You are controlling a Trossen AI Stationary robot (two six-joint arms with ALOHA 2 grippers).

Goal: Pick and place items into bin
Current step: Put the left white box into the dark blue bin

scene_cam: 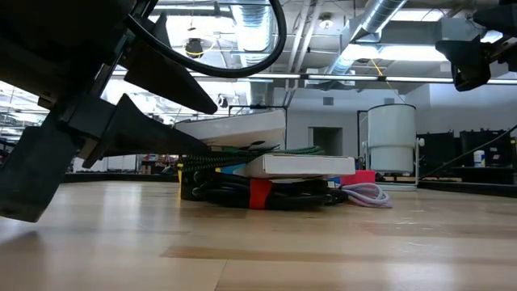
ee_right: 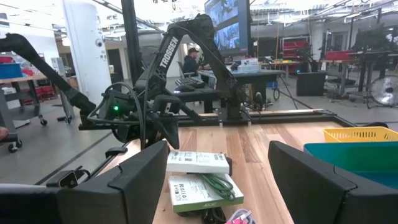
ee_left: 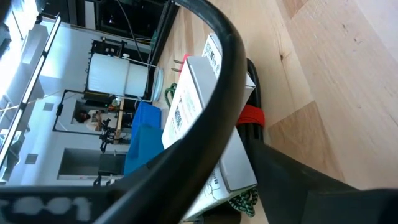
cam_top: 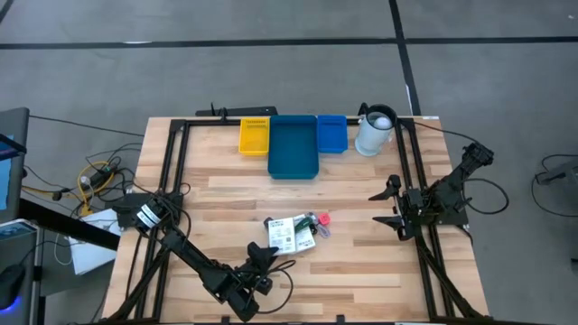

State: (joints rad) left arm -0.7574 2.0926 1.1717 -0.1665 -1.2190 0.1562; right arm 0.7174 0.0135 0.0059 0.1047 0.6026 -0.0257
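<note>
surface: wooden table (cam_top: 361, 262) | room: grey floor (cam_top: 135, 63), workshop, ceiling ducts (scene_cam: 380, 24)

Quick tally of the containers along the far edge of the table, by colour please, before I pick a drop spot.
Yellow bin: 1
Blue bins: 2, the large blue bin and the small blue bin
White jug: 1
Total: 4 containers, all standing beyond the pile of items.
</note>
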